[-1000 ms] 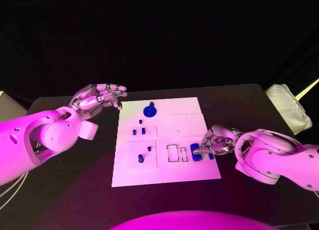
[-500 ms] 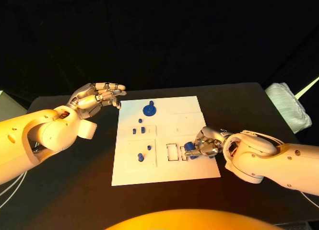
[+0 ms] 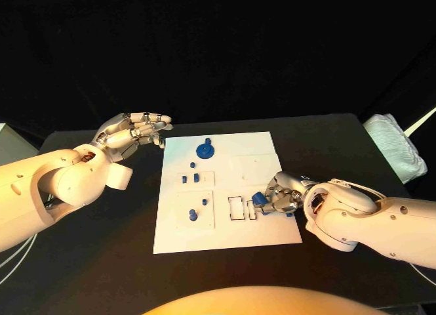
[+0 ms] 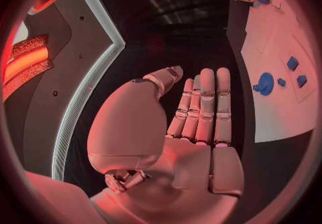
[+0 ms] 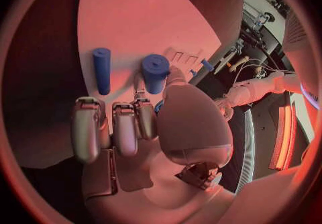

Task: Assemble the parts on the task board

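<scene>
The right robot hand (image 3: 282,195) has moved in from the board's right edge toward the rectangular slots (image 3: 242,209) in the board's near-right part, and it now sits over them with its fingers closed round a blue cylinder (image 5: 155,73), the thumb and a fingertip pinching it. A second ago this hand lay further toward the table's right edge, beside the board's rim; half a second ago it was already over the board, and since then it has crept only slightly closer to the slots. In the right wrist view a second blue cylinder (image 5: 101,69) stands upright on the board just beside the held one, untouched. My reading is that the held piece is being carried to a slot for insertion, so the task is in the placing step for this part, with seating not yet done. The left robot hand (image 3: 132,132) hovers above the table just off the board's far-left corner, fingers loosely apart and holding nothing; it has stayed put across the three head views. The white board (image 3: 175,236) lies in the middle of the table, unmoved, with the blue wheel (image 3: 205,151) near its far edge and the small blue pegs (image 3: 189,178) in its left half where they were.
</scene>
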